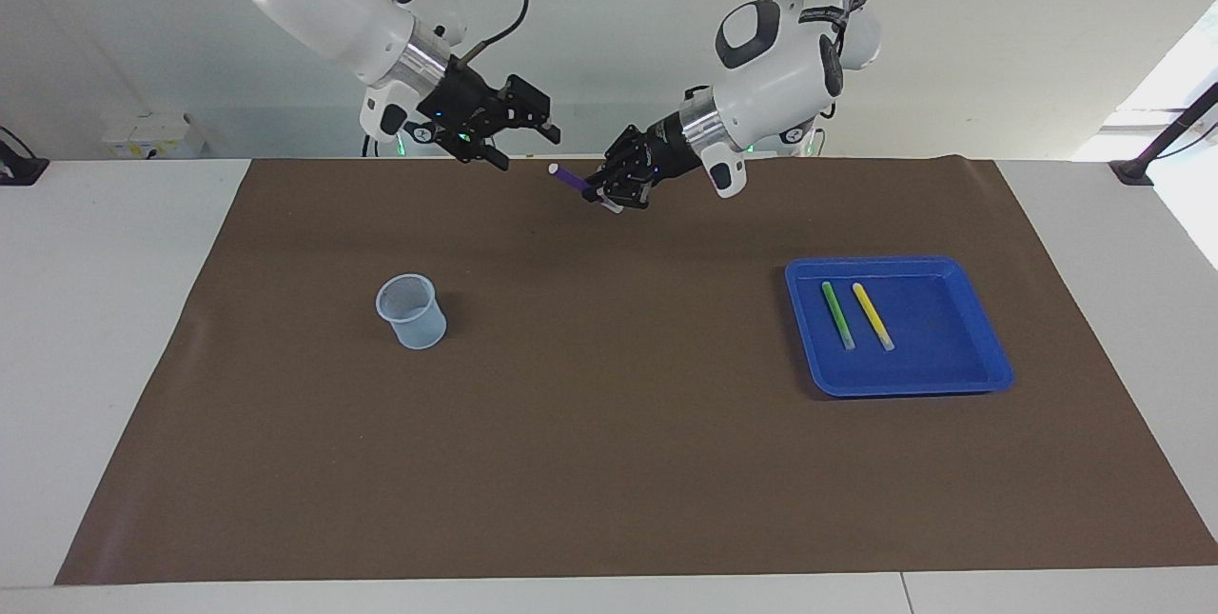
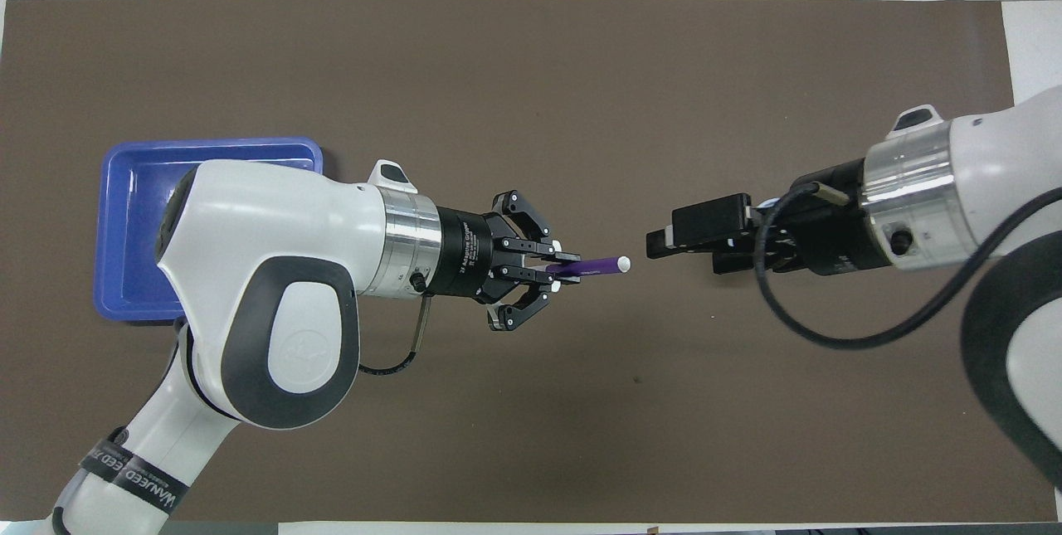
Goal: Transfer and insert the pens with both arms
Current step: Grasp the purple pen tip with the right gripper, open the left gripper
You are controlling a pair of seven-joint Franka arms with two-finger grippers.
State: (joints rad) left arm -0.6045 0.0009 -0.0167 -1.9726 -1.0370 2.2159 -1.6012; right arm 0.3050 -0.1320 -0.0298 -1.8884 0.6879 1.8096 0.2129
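My left gripper (image 1: pixel 609 195) (image 2: pixel 554 268) is shut on the purple pen (image 1: pixel 571 181) (image 2: pixel 597 265) and holds it in the air over the middle of the brown mat. The pen's pale end points toward my right gripper (image 1: pixel 519 140) (image 2: pixel 657 245). The right gripper is open and raised, and a small gap separates it from the pen's tip. The green pen (image 1: pixel 837 314) and the yellow pen (image 1: pixel 873 316) lie side by side in the blue tray (image 1: pixel 952 328) (image 2: pixel 133 187). In the overhead view my left arm hides them.
A pale translucent cup (image 1: pixel 411 311) stands upright on the brown mat (image 1: pixel 609 424) toward the right arm's end. The tray sits toward the left arm's end. White tabletop borders the mat on all sides.
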